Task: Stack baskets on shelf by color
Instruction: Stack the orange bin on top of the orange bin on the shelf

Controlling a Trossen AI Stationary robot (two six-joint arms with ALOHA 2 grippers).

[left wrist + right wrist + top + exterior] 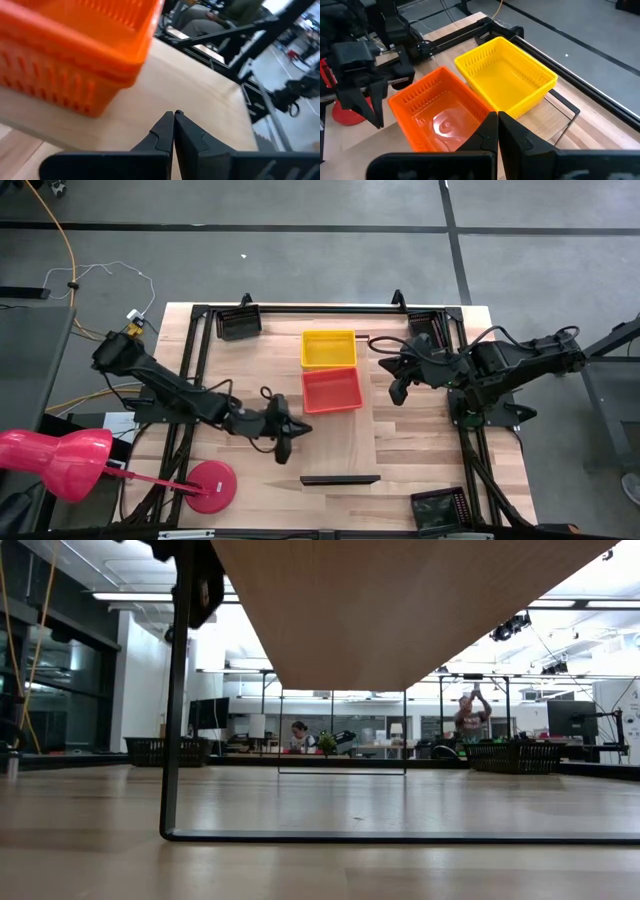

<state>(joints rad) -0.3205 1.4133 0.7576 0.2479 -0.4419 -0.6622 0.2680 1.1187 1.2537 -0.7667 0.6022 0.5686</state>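
Yellow mesh basket [329,348], orange mesh basket [332,391], black baskets [239,321], pink lamp [60,461], light-wood shelf [370,395]

Yellow basket [329,348] and orange basket [332,390] sit adjacent, upright, on the shelf [339,435].

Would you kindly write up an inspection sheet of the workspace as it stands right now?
Surface: wooden table, framed by dark rails.
Job's things: yellow basket and orange basket side by side on the shelf; black baskets at the corners.
Clutter: pink lamp on its round base.
Grippers: left claw shut, empty, beside the orange basket; right claw shut, empty.
Cables: orange cable on the floor.
Surroundings: people in the room behind.
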